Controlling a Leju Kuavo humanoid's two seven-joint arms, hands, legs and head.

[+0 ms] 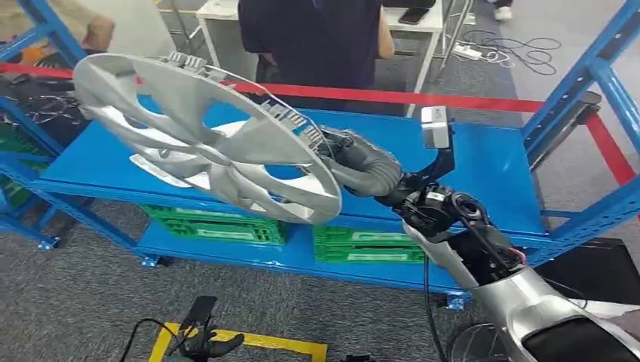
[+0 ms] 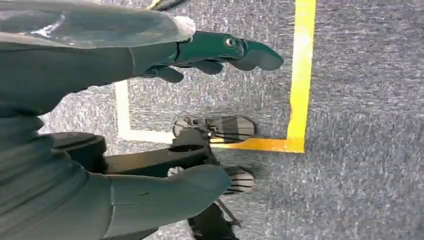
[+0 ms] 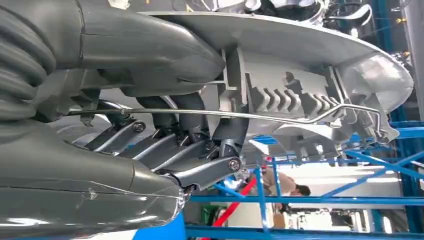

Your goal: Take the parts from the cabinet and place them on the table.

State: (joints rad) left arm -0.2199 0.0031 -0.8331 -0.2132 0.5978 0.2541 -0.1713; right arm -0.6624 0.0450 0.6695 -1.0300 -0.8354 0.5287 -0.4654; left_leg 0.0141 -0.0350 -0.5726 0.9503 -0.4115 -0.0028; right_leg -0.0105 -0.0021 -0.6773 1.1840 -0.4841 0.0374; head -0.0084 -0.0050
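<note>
R hand grips hubcap rim | L hand empty, fingers apart | green crates under shelf

Silver-grey wheel cover, pale spokes, with a thin steel wire ring along its rim. Grey ribbed right hand on it, fingers dark. Bright blue cabinet, red rail behind, green crates below. Speckled grey carpet, yellow tape, white line too.

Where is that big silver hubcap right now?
The hubcap is in the air, gripped at its rim by the right hand, tilted above the blue shelf, left of centre in the head view.
</note>
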